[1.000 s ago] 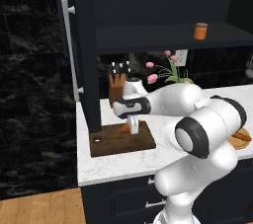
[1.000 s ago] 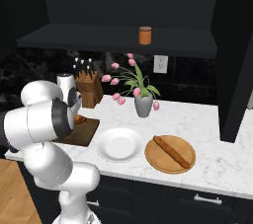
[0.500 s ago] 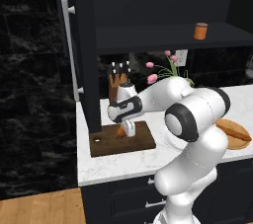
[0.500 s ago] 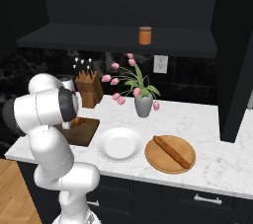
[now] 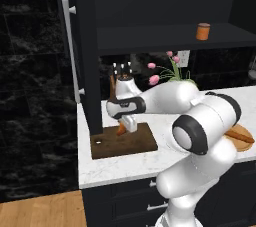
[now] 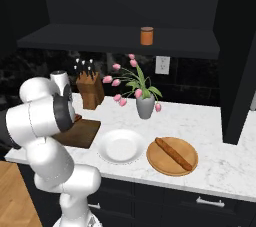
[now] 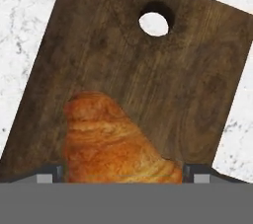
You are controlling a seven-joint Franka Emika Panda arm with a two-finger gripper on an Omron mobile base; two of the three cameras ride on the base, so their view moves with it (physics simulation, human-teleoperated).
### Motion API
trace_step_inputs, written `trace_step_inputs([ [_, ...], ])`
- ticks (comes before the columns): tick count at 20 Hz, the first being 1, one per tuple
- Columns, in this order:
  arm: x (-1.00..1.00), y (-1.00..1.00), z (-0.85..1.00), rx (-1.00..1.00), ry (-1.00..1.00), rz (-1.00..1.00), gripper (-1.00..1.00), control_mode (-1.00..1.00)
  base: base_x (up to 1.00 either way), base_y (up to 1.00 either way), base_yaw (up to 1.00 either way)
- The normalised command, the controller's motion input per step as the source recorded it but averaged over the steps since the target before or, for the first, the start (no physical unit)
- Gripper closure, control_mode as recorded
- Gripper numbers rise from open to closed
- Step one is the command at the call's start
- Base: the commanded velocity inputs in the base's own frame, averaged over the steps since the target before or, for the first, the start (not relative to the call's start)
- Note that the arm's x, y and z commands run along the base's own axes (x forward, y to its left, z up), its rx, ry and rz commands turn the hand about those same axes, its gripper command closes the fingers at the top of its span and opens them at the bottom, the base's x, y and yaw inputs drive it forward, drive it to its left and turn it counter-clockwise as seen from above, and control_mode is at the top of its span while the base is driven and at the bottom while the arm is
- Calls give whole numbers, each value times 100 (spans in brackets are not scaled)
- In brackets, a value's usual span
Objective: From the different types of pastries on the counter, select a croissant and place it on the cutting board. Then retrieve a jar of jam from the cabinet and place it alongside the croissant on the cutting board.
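Note:
My gripper (image 5: 126, 125) is shut on the small golden-brown croissant (image 5: 120, 131) and holds it just over the dark brown cutting board (image 5: 135, 142). In the hand view the croissant (image 7: 113, 144) sits between my fingertips (image 7: 49, 174), with the cutting board (image 7: 197, 94) and its corner hole close beneath. The orange jar of jam (image 5: 202, 31) stands on the dark cabinet shelf, up and to the right; the jar of jam (image 6: 146, 36) is upright there. The long baguette-like loaf (image 6: 174, 153) lies on a round light-wood board. My arm hides most of the cutting board (image 6: 82, 132) in the right base view.
A knife block (image 6: 90, 91) and a vase of pink tulips (image 6: 145, 105) stand at the back of the white counter (image 6: 225, 166). A white plate (image 6: 120, 146) lies between the two boards. The cabinet door's long silver handle (image 5: 67, 46) stands left of the cutting board.
My gripper has carried the croissant a little left and up over the cutting board. The arm's elbow has swung out to the right.

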Motion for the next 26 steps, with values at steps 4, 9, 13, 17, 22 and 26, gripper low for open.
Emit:
trace_step_inputs([
  [4,-8,7,5,0,2,5,-100,-100,0,0,0],
  [9,-21,-2,63,1,-4,2,-100,-100,0,0,0],
  [13,-53,-16,97,0,-14,-1,-100,-100,0,0,0],
  [17,-51,-32,74,1,-8,-13,-100,-100,0,0,0],
  [22,-25,-53,90,5,-11,-29,-100,-100,0,0,0],
  [26,-17,-65,82,8,-21,-38,-100,-100,0,0,0],
])
